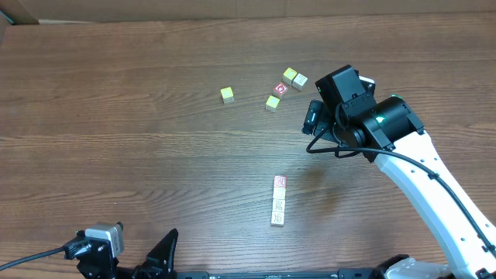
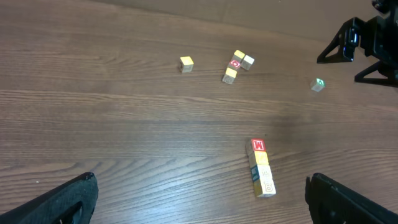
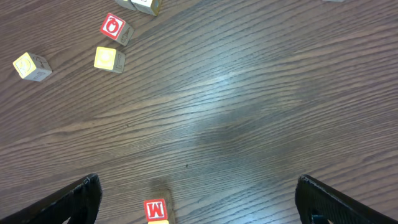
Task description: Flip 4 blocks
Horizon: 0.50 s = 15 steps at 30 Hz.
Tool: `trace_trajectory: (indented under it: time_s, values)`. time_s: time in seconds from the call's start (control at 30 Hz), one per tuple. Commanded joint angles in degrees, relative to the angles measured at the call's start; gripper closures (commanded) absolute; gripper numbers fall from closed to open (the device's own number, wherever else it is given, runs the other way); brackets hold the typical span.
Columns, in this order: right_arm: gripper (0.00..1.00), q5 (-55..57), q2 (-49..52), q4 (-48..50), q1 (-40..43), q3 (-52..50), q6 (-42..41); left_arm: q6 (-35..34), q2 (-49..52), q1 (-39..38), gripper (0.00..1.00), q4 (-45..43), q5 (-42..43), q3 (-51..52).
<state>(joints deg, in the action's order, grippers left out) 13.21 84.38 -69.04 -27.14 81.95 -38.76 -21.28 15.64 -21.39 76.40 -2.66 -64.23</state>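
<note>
Wooden counter (image 1: 116,116), blocks (image 1: 279,202) in a row; left hand (image 2: 200,180) near it, right hand (image 3: 198,186) beyond, both wide open, empty; next, probably grasp one.

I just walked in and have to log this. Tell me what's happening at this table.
Nothing is being held right now. The left gripper and the right gripper both stand open above the table. The blocks lie in a touching row mid-table, with a red M at the far end. Several loose cubes sit scattered farther back, near the right arm.
</note>
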Motion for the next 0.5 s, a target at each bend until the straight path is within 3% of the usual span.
trace_trajectory:
  time_s: [0.0,0.33,0.47]
  values:
    - [0.00,-0.42,-1.27,0.15,0.00,1.38,0.22,-0.61,-0.20,-0.17,0.00,-0.33,-0.92,-0.55]
    - [0.00,-0.44,-1.27,0.15,0.00,1.38,0.22,-0.66,-0.20,-0.17,0.00,-0.35,-0.28,-0.55]
    - [0.00,-0.44,-1.27,0.15,0.00,1.38,0.22,-1.46,-0.20,-0.17,0.00,2.14,3.69,-0.55]
